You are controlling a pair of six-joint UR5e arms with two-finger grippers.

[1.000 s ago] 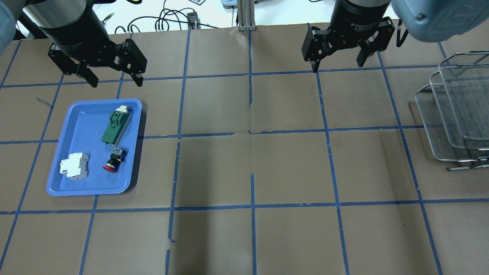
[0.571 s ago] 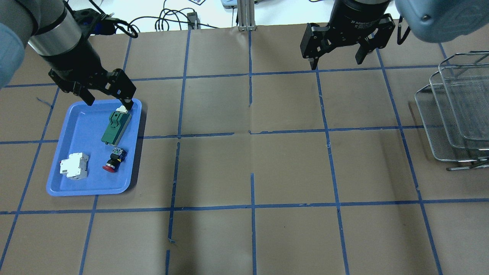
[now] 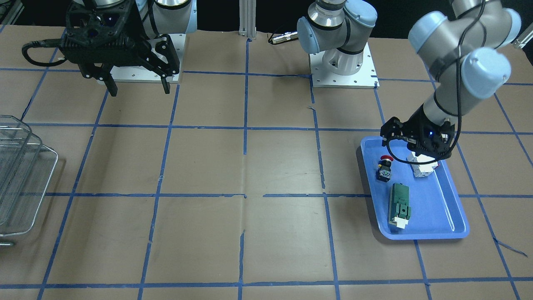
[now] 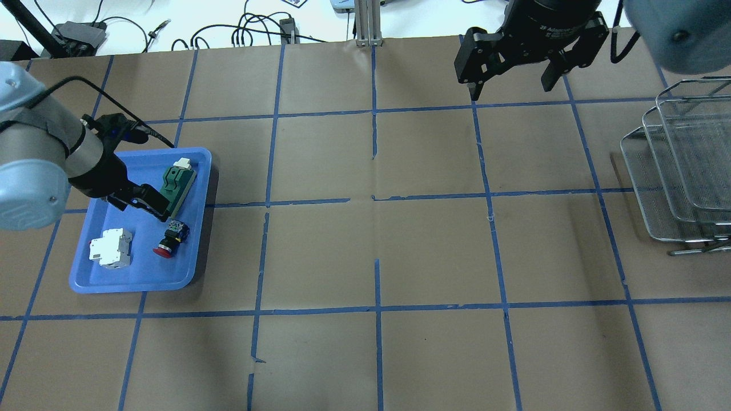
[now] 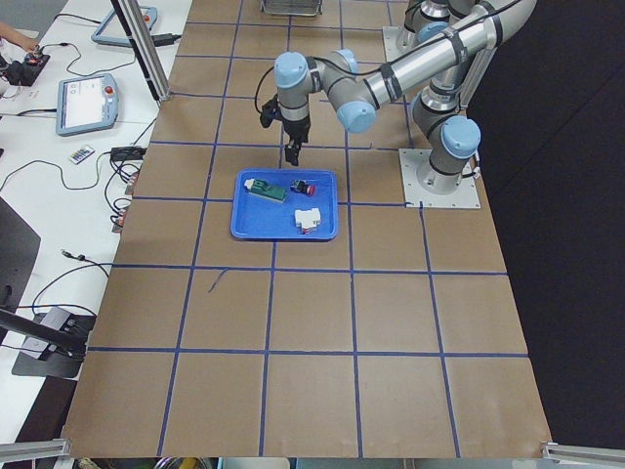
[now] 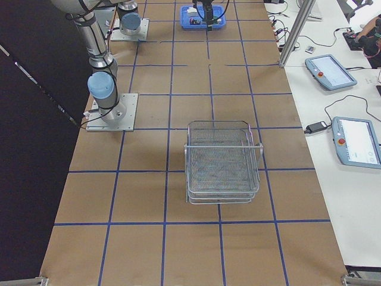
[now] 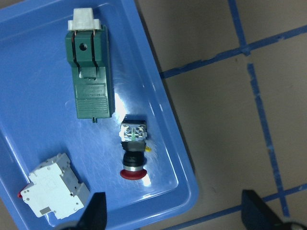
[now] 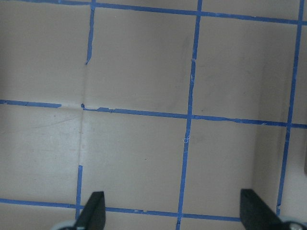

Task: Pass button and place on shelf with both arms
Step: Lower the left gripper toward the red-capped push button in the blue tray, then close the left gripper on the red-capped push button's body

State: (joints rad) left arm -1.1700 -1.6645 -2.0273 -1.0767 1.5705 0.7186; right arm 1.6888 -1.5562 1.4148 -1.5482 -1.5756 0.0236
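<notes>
Near the left edge of the worktop (image 4: 371,257) sits a blue tray (image 4: 143,268). In it a white breaker block (image 4: 111,248) lies toward the left rim and a green module (image 4: 177,185) lies slanted toward the far right corner. The button (image 4: 170,240) lies on its side in the tray's right part, just past the green module's near end and apart from the breaker, with its red cap pointing to the robot's edge of the worktop. The left fingers (image 7: 96,213) hover over the tray, spread wide and holding nothing; in the wrist view the button shows just ahead of the gap between them, untouched. Over the worktop's right half the right fingers (image 4: 471,71) hang high, likewise spread and empty, with only taped brown worktop beneath. At the right edge stands the shelf (image 4: 679,165), its wire-mesh trays stepped one above another.
</notes>
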